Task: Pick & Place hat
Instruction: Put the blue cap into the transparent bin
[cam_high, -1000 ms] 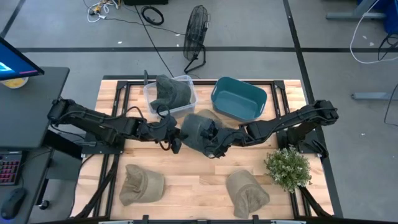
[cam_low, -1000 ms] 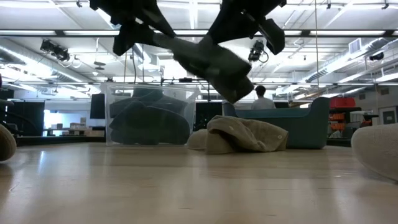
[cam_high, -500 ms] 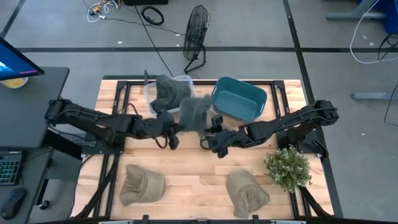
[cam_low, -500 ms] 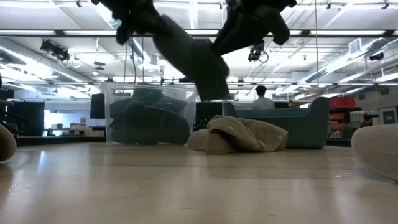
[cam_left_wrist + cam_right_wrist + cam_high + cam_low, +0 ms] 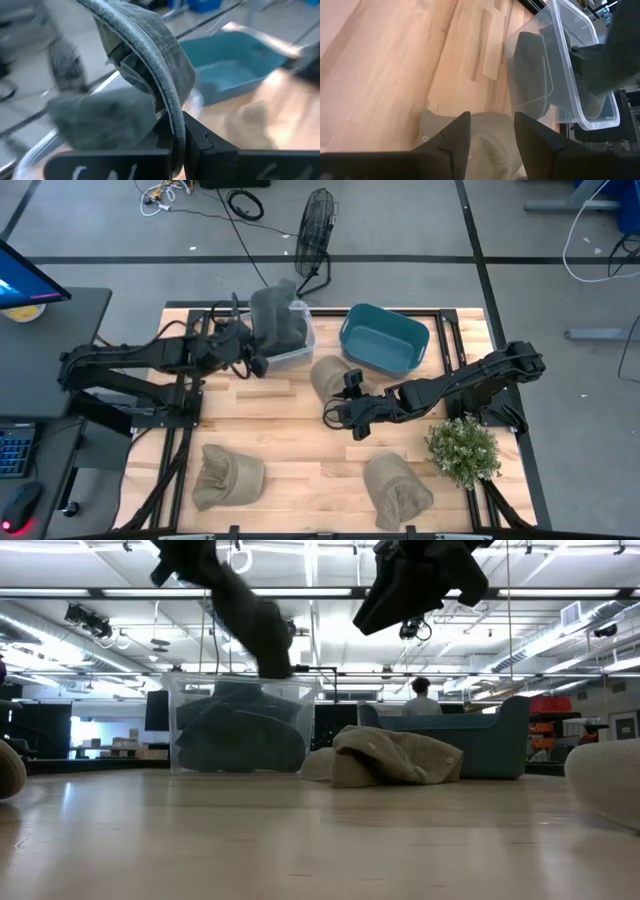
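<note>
**Ana:** High view, left side first: the left gripper (image 5: 252,352) sits near the table's far edge, and the grey hat (image 5: 275,320) hangs from it right over the clear bin (image 5: 300,348).

**Ben:** Clamped firmly? The left wrist view has both fingers pinched tight on the hat's brim (image 5: 170,107).

**Ana:** Yes, pinched on the brim. Another dark hat (image 5: 532,65) already fills much of that bin.

**Ben:** Then I'd bring the cap lower before letting go, centred between the walls, so it doesn't drape over the rim.

**Ana:** Agreed. Further right, a tan hat (image 5: 328,375) lies on the boards beside the teal tub (image 5: 385,340).

**Ben:** And the right gripper (image 5: 343,416)?

**Ana:** Mid-table, just beside that tan hat, fingers spread apart and carrying nothing. Two more tan hats (image 5: 228,476) wait along the near edge, with a potted plant (image 5: 463,450) near the right edge
</note>
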